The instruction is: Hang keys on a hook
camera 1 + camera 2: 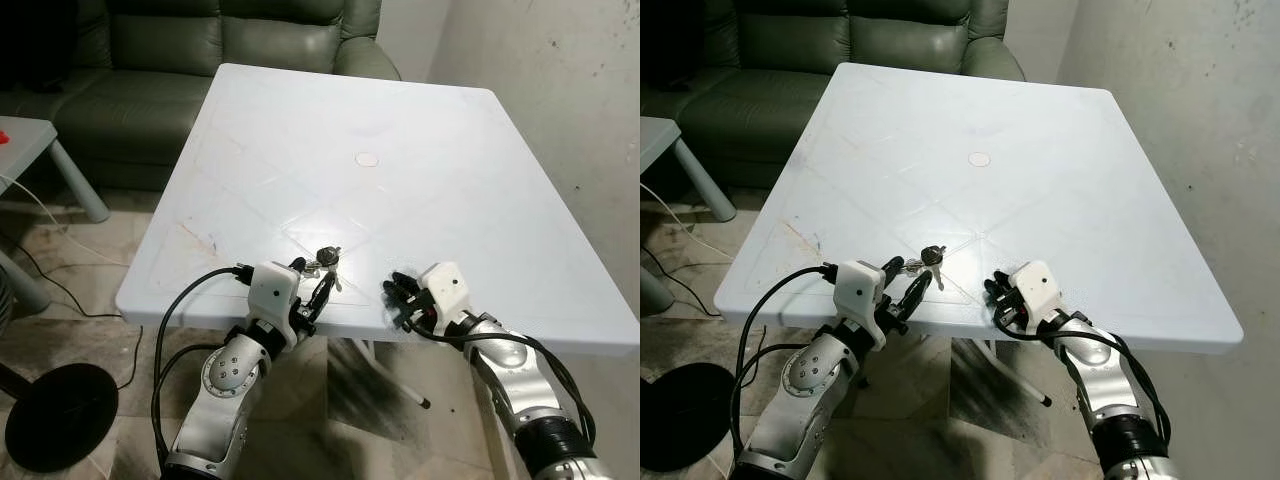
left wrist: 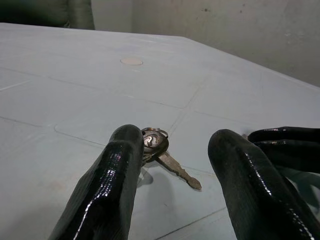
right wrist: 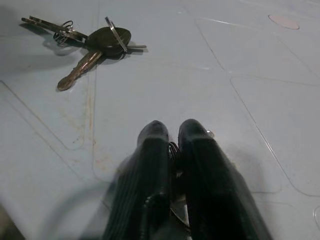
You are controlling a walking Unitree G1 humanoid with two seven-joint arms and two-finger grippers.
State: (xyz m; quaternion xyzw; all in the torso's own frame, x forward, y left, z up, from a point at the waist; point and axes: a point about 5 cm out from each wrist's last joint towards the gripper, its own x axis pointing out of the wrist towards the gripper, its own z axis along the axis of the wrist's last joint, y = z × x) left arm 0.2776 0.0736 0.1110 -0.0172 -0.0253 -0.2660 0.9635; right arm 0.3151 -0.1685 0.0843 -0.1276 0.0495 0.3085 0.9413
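- White table: keys lie near its front edge.
- My left gripper, fingers spread, just before them, empty.
- My right gripper, fingers pressed together, rests alongside, holding something metal.

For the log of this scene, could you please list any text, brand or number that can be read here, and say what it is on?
None can be read.
Keys: the dark key head shows no legible mark.
Table: plain white, only a round plug, no lettering.
Left gripper and right gripper: no labels visible.
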